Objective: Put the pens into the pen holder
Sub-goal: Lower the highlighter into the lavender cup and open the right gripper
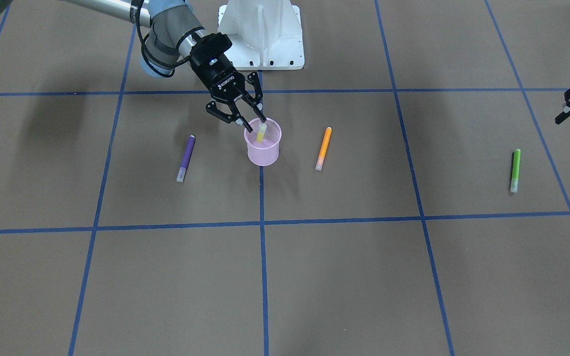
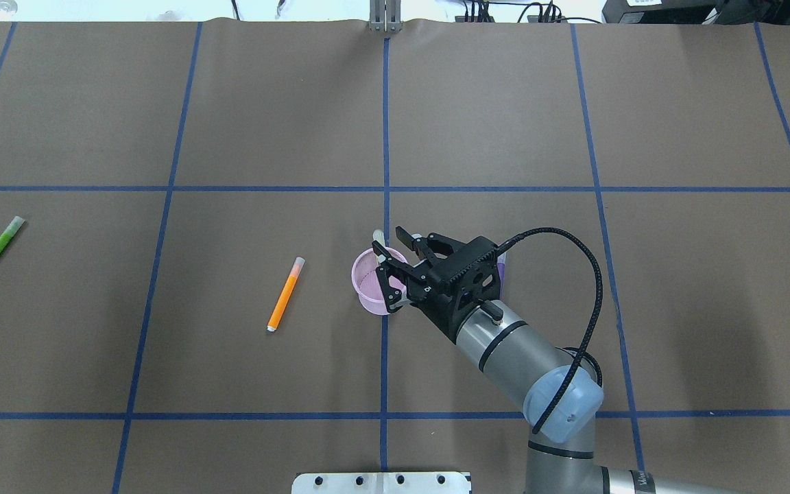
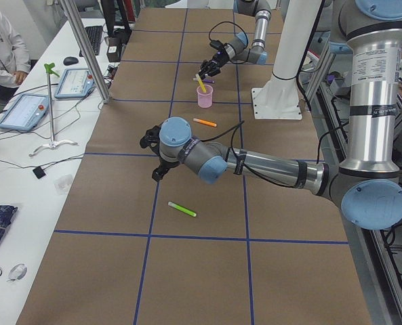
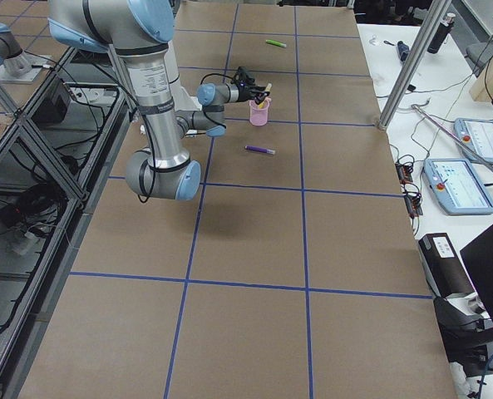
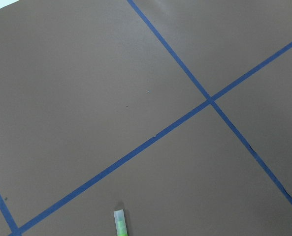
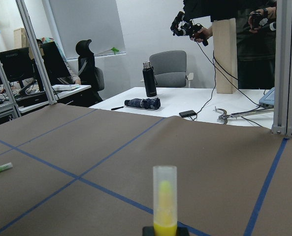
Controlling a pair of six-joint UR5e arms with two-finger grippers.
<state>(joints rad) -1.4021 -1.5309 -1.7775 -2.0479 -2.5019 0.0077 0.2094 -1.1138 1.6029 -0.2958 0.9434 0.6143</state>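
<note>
Pen holder: small pink wire-mesh cup, upright on a brown table with blue tape lines.
Yellow marker pen: stands tilted inside the holder, pale cap up.
Right gripper: just above the holder's rim, jaws slightly apart either side of the yellow pen.
Purple marker pen: flat, near the holder, on the robot's right.
Orange marker pen: flat, near the holder, opposite side.
Green marker pen: flat, well apart from the holder, beyond the orange one.
Left gripper: far from the holder, jaws apart, holding nothing.
</note>
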